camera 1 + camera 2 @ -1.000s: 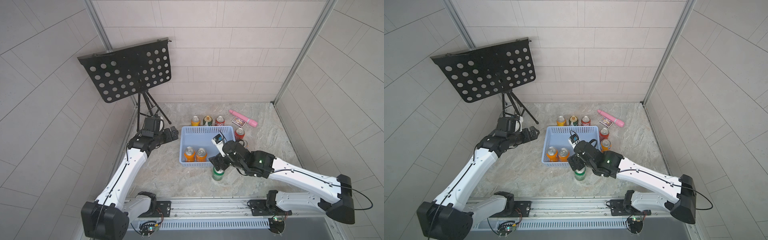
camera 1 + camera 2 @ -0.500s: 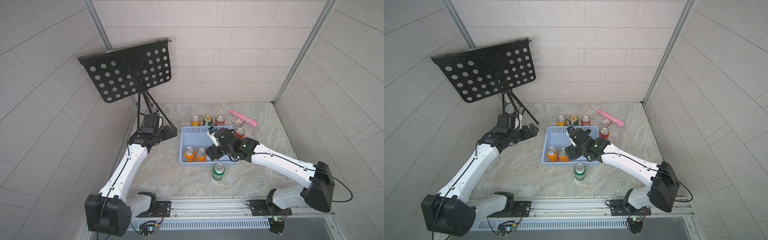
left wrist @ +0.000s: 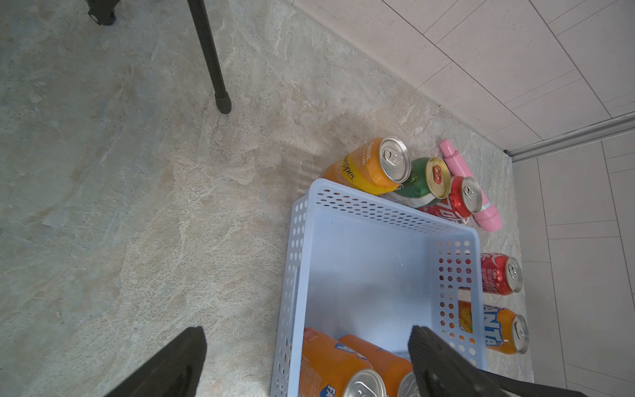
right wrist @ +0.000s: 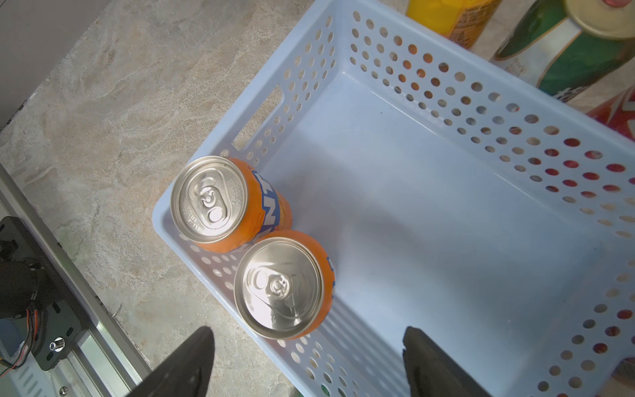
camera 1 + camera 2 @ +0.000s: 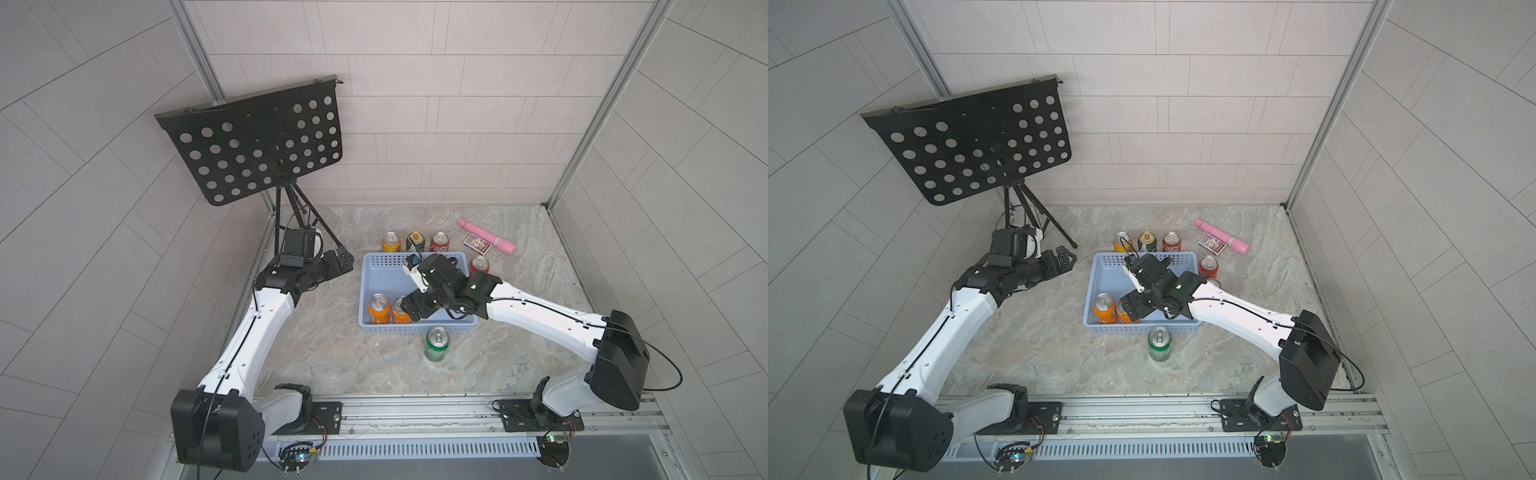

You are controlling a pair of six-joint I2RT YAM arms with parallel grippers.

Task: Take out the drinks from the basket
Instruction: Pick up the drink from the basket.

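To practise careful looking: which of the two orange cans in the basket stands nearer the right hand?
The orange can away from the basket corner, just before the right hand; the other can sits in the corner.

Basket [image 5: 384,278]: can pair [image 5: 379,308] inside, 7 o'clock corner; can row [image 5: 414,241] outside at 12; lone can [image 5: 436,343] outside at 6.

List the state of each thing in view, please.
Basket: holds two cans.
Orange cans: upright, inside basket.
Green can: upright, outside.
Rear cans: upright, outside.
Side cans: upright, outside.
Pink tube: lying flat.
Card box: lying flat.
Stand: standing.
Left gripper: open, empty.
Right gripper: open, empty, over basket.
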